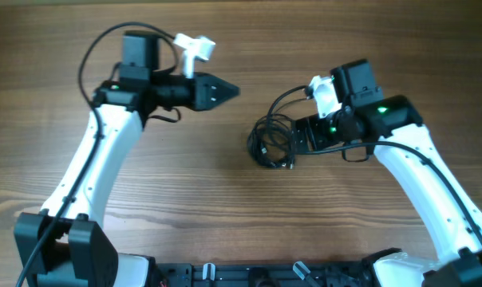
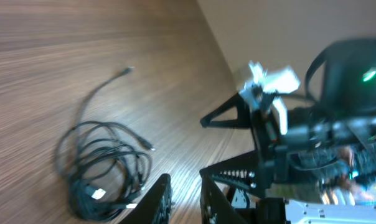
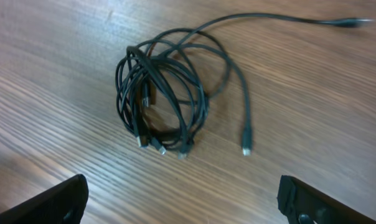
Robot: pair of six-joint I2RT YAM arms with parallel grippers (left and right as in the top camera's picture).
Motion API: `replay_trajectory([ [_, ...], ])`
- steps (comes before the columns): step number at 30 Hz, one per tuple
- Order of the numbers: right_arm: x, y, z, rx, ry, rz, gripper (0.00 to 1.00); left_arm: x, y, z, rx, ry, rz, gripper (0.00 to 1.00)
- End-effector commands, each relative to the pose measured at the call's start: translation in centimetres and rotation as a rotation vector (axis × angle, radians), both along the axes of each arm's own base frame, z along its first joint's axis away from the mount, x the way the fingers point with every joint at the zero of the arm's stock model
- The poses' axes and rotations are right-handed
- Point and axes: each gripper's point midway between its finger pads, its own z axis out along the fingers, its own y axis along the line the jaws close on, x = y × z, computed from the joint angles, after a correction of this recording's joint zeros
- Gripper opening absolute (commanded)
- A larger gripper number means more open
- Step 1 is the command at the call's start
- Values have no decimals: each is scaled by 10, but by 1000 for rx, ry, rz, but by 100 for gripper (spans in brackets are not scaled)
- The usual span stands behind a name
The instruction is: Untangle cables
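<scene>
From overhead, the cables [image 1: 273, 143] lie as one small coil on the worktop [image 1: 217, 215], right of centre, with a loose strand curving up towards my right arm. The right gripper [image 1: 299, 137] sits at the coil's right edge, though well above it and not touching. The left gripper [image 1: 229, 92] hangs well apart to the upper left, its fingers drawn almost together on nothing. Through the left wrist camera the cables [image 2: 104, 165] lie ahead and low, one long tail [image 2: 127, 71] runs off across the wood, and only a narrow slit shows beside my own fingers [image 2: 155, 200]. The right wrist camera looks down on the cables [image 3: 166, 102]. Its fingers [image 3: 48, 202] are spread wide at the two bottom corners and grip nothing, and several small plug ends [image 3: 160, 150] are fanned along the coil's near edge. I judge the step in hand to be choosing a first strand. I would pinch one free plug end rather than a whole loop, bring the left over to pin the coil lightly, and draw slowly so the loops slip instead of cinching tight.
</scene>
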Motion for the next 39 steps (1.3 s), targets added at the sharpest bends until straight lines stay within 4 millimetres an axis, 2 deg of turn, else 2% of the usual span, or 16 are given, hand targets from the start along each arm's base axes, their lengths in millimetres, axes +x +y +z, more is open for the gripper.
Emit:
replay_trajectory([
  [1, 2, 14, -24, 38, -2, 107, 99, 7, 29, 7, 17, -25, 71, 18],
  [3, 13, 18, -43, 37, -19, 126, 98, 7, 41, 2, 35, -7, 94, 18],
  [5, 19, 20, -59, 33, 2, 127, 95, 4, 44, -2, 46, -1, 90, 18],
  [7, 21, 21, -82, 21, 49, 125, 88, -1, 47, -9, 77, 7, 80, 19],
  [10, 17, 27, -107, 42, 124, 136, 86, -4, 52, -19, 127, 31, 94, 18],
  [15, 8, 35, -131, 85, 210, 148, 72, -4, 52, -20, 135, 35, 98, 19],
  [18, 7, 37, -131, 103, 225, 134, 68, -4, 52, -20, 135, 35, 98, 19],
  [23, 9, 36, -130, 102, 232, 94, 71, -4, 52, -20, 135, 36, 96, 19],
  [29, 30, 0, -133, -75, 195, -197, 77, -5, 52, -21, 136, 41, 95, 19],
  [34, 40, -3, -110, -73, 120, -216, 78, -5, 52, -21, 141, 24, 85, 19],
  [39, 40, 1, -79, -52, 36, -134, 80, -5, 52, -21, 142, 20, 84, 19],
])
